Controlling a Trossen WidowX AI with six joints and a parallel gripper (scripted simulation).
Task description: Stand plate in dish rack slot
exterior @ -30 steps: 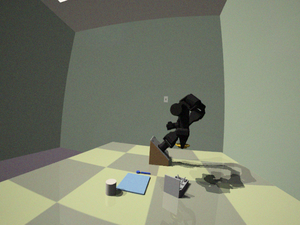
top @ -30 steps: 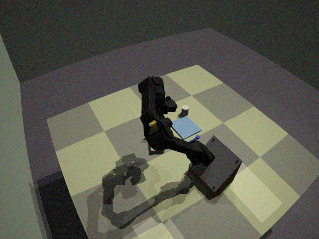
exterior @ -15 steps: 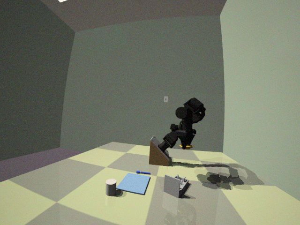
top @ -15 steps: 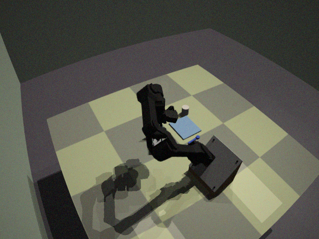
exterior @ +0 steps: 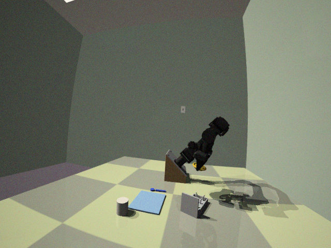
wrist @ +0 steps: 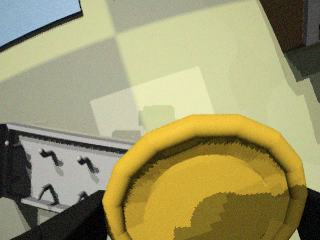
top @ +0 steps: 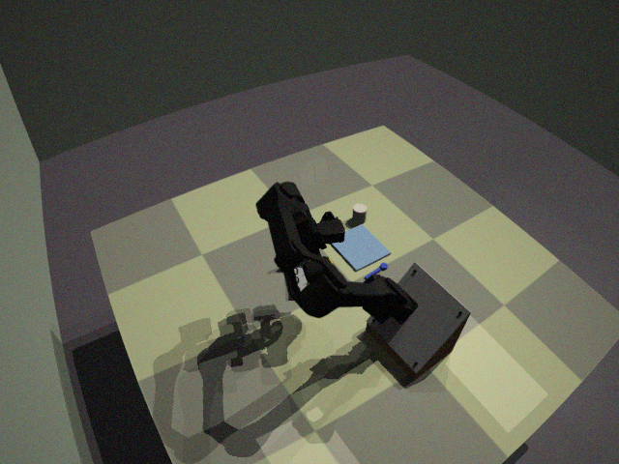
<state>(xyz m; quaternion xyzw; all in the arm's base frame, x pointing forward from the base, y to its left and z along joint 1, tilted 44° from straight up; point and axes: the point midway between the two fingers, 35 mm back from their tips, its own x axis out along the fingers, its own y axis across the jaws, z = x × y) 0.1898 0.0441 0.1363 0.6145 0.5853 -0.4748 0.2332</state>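
The gripper is pinching the yellow plate (wrist: 203, 196). The plate is round with a raised rim, and part of it is in shadow. It hangs in the air, above and beside the gray dish rack (wrist: 60, 167).

A round yellow plate (wrist: 207, 196), rimmed, hangs above the grey dish rack (wrist: 63, 160).

The yellow plate (wrist: 207, 194) looks smooth and matt, like plastic. The checkered tabletop (exterior: 80, 213) is glossy, mirroring the grey, metal-like dish rack (exterior: 190, 205). The arm's wedge base (exterior: 172, 172) shows wood-brown sides.
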